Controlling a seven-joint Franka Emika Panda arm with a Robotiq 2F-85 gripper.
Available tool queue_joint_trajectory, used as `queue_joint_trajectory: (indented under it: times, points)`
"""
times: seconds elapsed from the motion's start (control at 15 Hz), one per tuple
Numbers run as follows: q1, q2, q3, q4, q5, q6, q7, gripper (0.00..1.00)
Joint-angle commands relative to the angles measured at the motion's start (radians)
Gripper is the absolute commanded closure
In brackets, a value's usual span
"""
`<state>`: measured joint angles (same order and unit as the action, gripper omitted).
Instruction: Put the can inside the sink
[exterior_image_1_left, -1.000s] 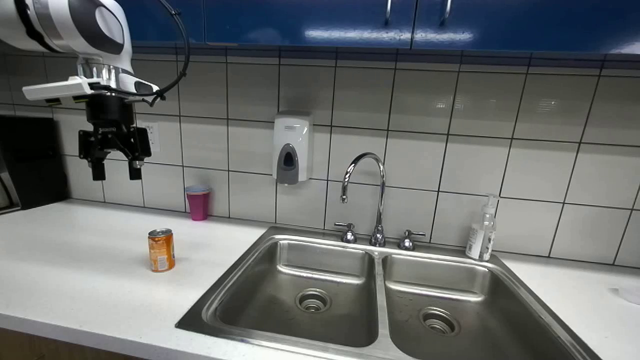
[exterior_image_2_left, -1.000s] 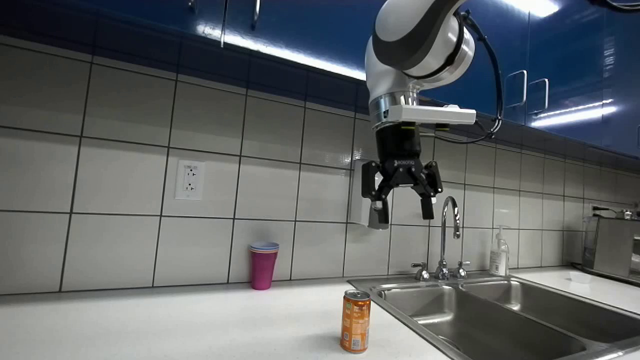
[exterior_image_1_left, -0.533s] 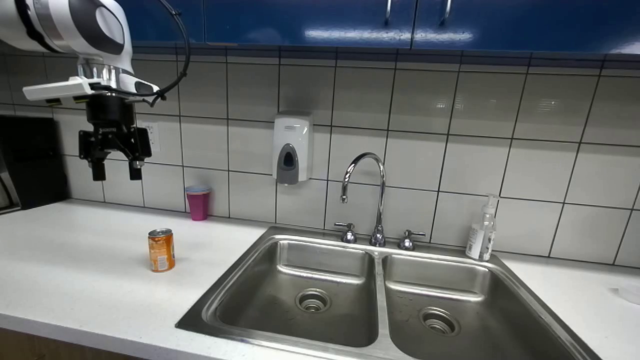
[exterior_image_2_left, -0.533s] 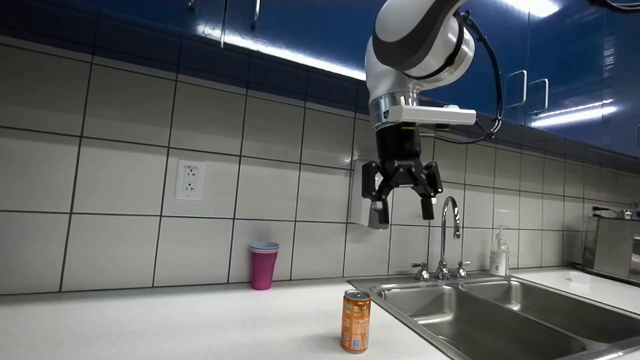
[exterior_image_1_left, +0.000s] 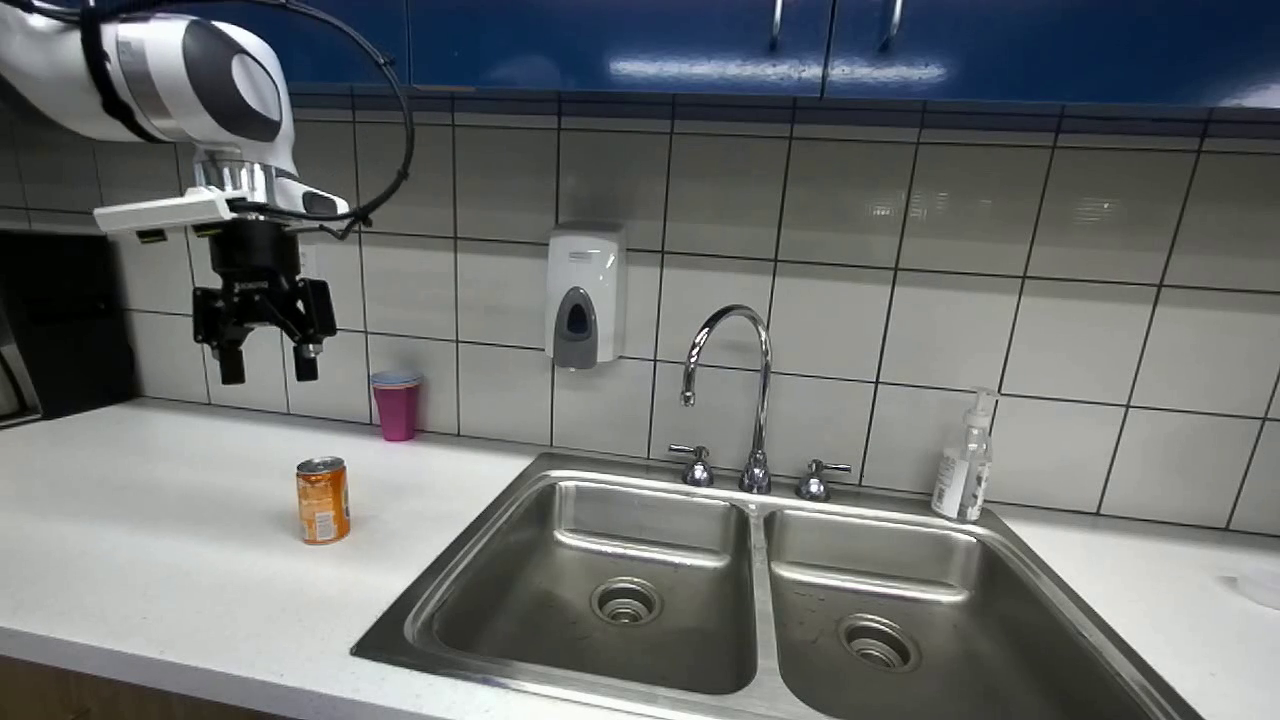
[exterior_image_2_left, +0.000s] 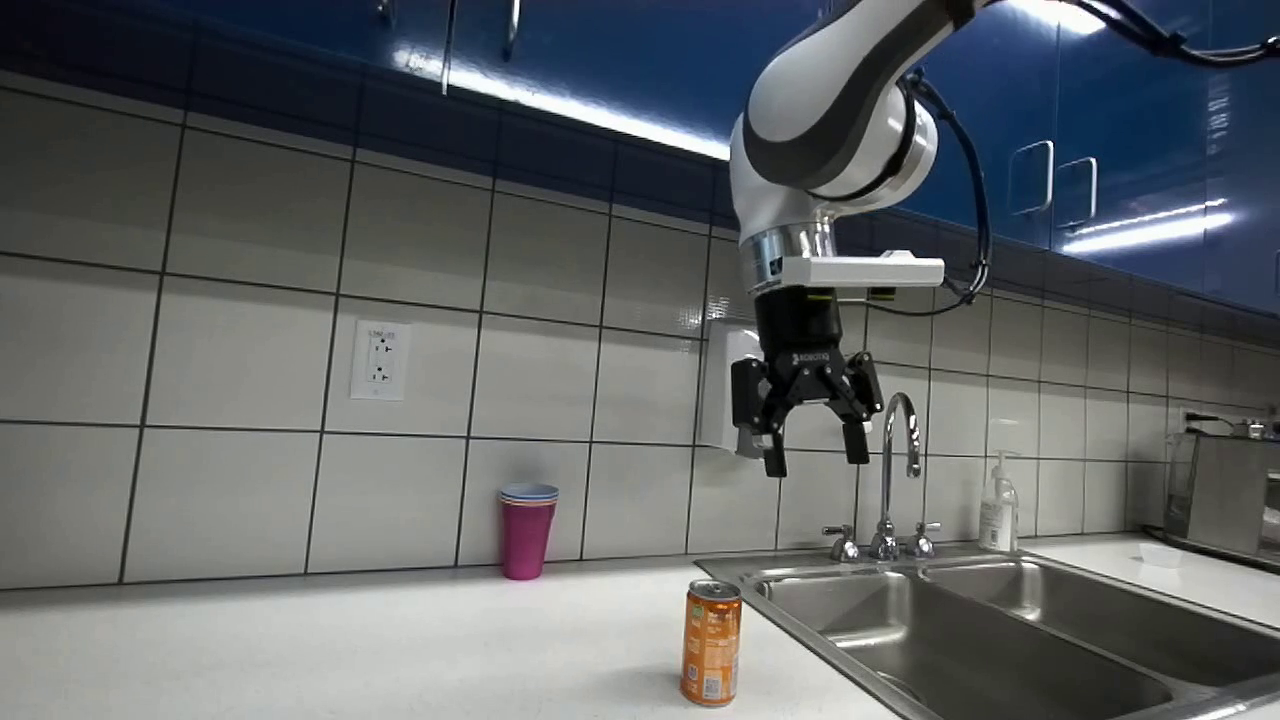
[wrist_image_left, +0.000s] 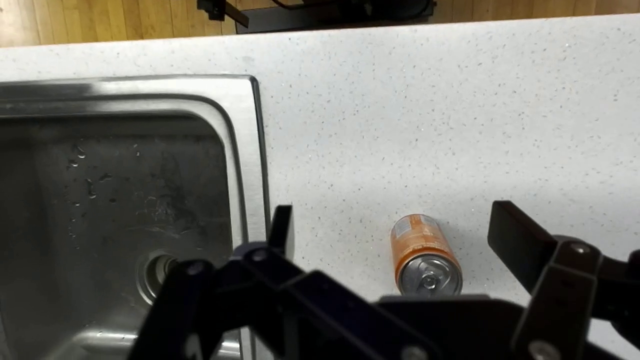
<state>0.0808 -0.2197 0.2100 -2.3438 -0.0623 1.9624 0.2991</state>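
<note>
In both exterior views the drink can (exterior_image_1_left: 323, 502) is seen on the countertop (exterior_image_1_left: 150, 540), left of the double-basin sink (exterior_image_1_left: 763, 600), before stacked cups (exterior_image_2_left: 527, 532).

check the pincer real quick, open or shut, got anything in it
Pincer: open, holding nothing; the orange can stands on the counter.

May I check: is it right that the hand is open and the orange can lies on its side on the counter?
Not quite: the hand is open, but the orange can stands upright on the counter, as both exterior views show.
</note>
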Motion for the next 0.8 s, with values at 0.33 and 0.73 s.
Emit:
queue_joint_trajectory:
  times: [0.33, 0.73]
  points:
    - [0.018, 0.181, -0.031, 0.061, -0.108, 0.179, -0.024, 0.00]
    - [0.037, 0.262, -0.040, 0.082, -0.131, 0.223, -0.025, 0.00]
